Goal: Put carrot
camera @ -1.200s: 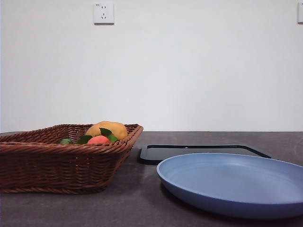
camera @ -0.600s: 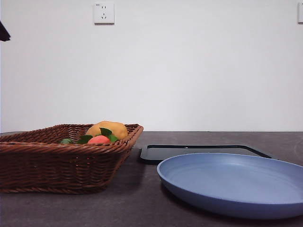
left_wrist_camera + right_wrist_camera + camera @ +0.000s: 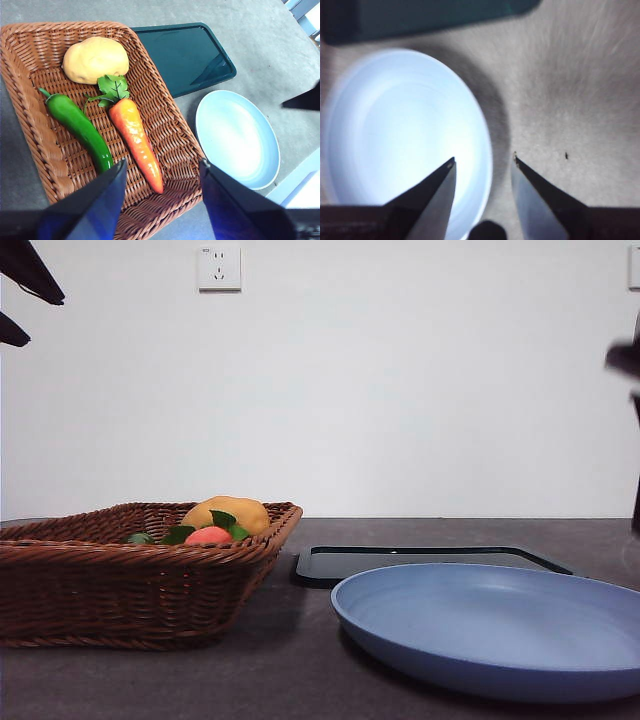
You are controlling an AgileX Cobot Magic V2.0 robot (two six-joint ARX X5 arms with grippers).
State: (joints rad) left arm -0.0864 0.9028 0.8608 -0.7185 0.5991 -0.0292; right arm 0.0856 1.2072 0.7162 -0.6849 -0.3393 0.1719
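Observation:
The carrot (image 3: 135, 142), red-orange with green leaves, lies in the brown wicker basket (image 3: 170, 125) between a green pepper (image 3: 80, 127) and the basket wall. In the front view only its top (image 3: 208, 535) shows over the basket rim (image 3: 130, 555). My left gripper (image 3: 162, 172) is open and empty high above the basket; in the front view it is the black tips at the top left corner (image 3: 25, 300). My right gripper (image 3: 484, 160) is open and empty above the edge of the blue plate (image 3: 395, 145), and shows blurred at the right edge of the front view (image 3: 628, 360).
A yellow-brown potato (image 3: 95, 60) lies in the basket by the carrot's leaves. A black tray (image 3: 430, 562) lies behind the blue plate (image 3: 480, 625), right of the basket. The table is dark grey.
My left gripper's black tips have come further into the top left corner. My right arm has appeared at the right edge. The basket, carrot and plate have not moved.

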